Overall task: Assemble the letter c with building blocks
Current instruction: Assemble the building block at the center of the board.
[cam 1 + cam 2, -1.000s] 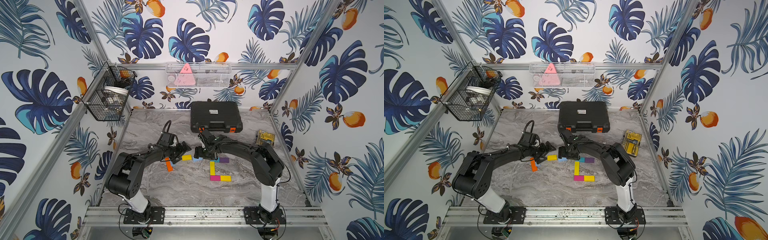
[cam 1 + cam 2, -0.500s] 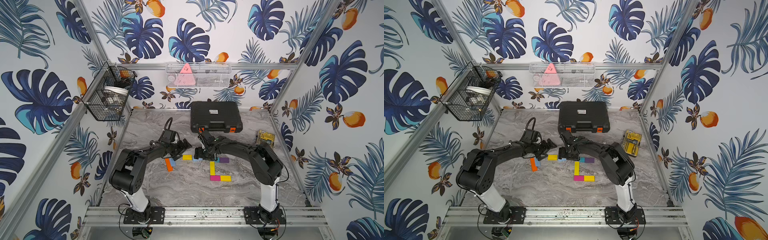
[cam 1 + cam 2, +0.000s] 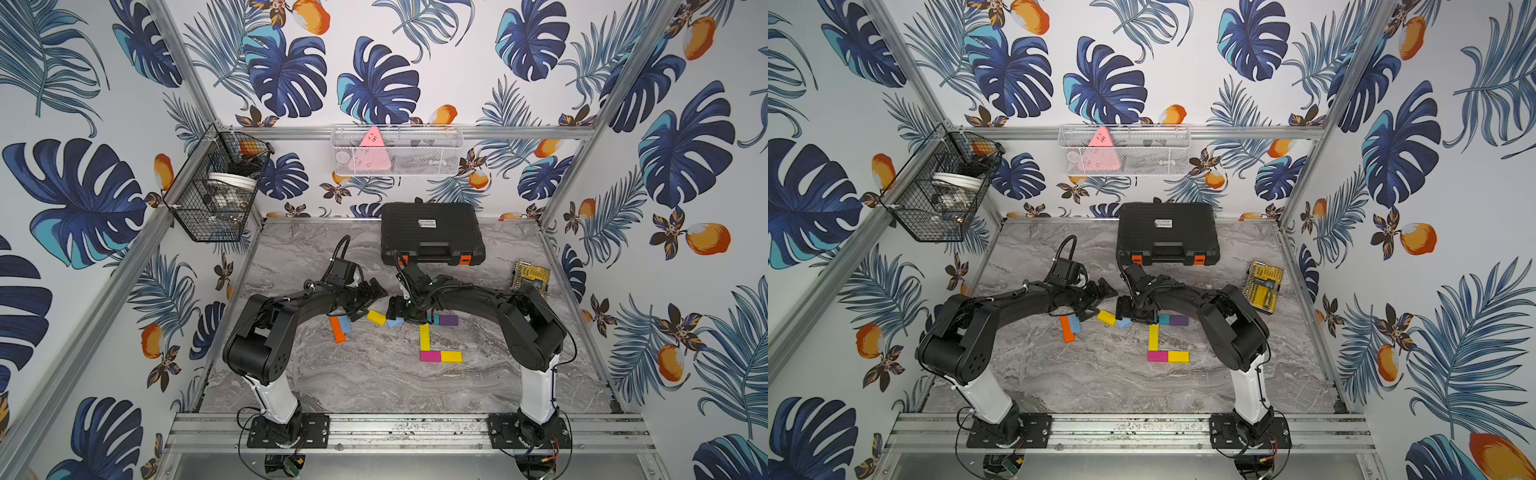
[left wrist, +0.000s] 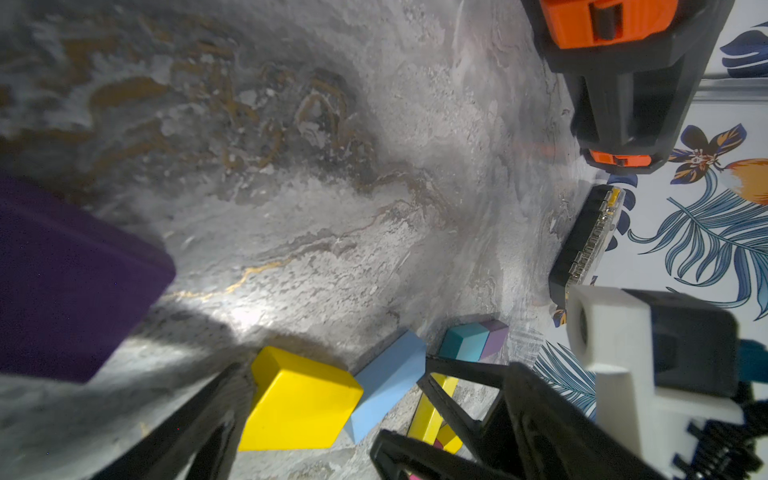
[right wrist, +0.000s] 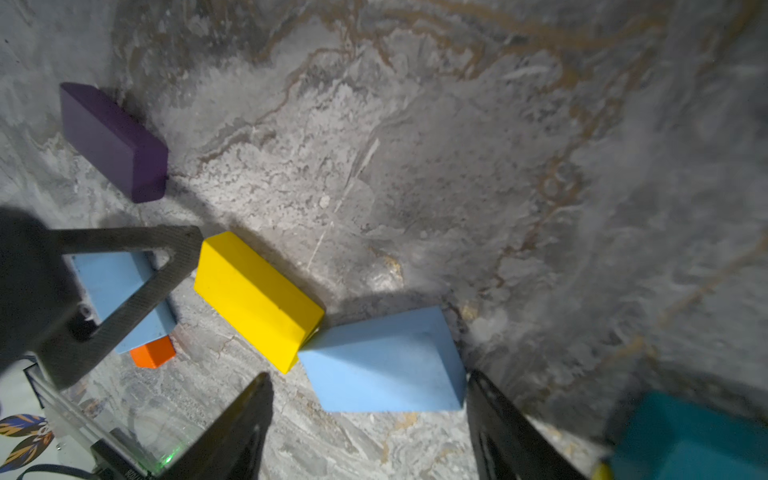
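On the bench (image 3: 374,386), with twelve o'clock at the back wall, the long yellow block (image 3: 424,337) runs from twelve to six. At its six o'clock end the magenta block (image 3: 430,356) and a short yellow block (image 3: 451,356) touch and run toward three. Just beside its twelve o'clock end, the teal block (image 3: 434,319) and purple block (image 3: 449,320) touch, also running toward three.

The right gripper (image 5: 370,376) stands spread astride a light blue block (image 5: 386,361) at the teal block's nine o'clock, not pinching it. A corner of that block touches a skewed yellow block (image 5: 257,299).

The left gripper (image 3: 370,301) is spread wide and holds nothing; one of its fingers (image 5: 178,245) is just beside the skewed yellow block's nine o'clock end. Further toward nine, an orange block (image 3: 337,331) and a second light blue block (image 3: 345,325) lie touching. A black tool case (image 3: 432,232) sits at twelve.
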Robot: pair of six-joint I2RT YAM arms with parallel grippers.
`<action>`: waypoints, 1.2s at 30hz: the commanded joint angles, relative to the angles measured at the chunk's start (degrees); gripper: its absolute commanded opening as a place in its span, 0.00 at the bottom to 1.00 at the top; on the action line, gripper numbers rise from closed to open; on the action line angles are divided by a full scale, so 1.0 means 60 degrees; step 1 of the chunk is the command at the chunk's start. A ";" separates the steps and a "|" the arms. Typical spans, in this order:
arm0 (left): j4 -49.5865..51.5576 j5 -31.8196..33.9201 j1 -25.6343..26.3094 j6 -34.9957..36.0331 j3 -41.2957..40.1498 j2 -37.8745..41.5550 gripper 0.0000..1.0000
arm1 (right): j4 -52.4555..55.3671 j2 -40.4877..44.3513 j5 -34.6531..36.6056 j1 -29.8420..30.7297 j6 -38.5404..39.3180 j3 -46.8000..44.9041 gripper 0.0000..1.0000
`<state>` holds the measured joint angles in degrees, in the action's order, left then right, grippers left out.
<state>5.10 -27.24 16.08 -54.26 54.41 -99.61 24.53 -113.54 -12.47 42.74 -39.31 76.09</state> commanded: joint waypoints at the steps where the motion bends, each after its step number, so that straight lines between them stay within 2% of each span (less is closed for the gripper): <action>1: -0.0162 -0.0061 0.0001 -0.0083 0.0007 0.0056 0.99 | -0.0310 0.0219 -0.0225 0.0053 -0.0178 -0.0099 0.75; 7: -0.0133 -0.0015 0.0001 -0.0097 -0.0155 0.0269 0.99 | 0.0124 0.0661 0.0341 0.0124 0.0191 -0.0132 0.75; 16: -0.0273 -0.0146 0.0001 -0.0170 -0.0450 0.0516 0.99 | 0.1693 0.0844 0.2561 0.0772 0.1675 0.0281 0.76; 22: -0.0350 -0.0223 0.0001 -0.0258 -0.0821 0.0835 0.99 | 0.2142 0.0963 0.3716 0.1333 0.2145 0.0108 0.77; 36: 0.0239 0.0449 -0.0250 -0.0323 -0.1047 0.1596 0.99 | 0.2502 0.0221 0.4940 0.2054 0.2297 0.0501 0.78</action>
<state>5.17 -26.65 15.40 -55.75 47.66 -90.74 37.82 -111.55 14.24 55.05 -25.89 78.41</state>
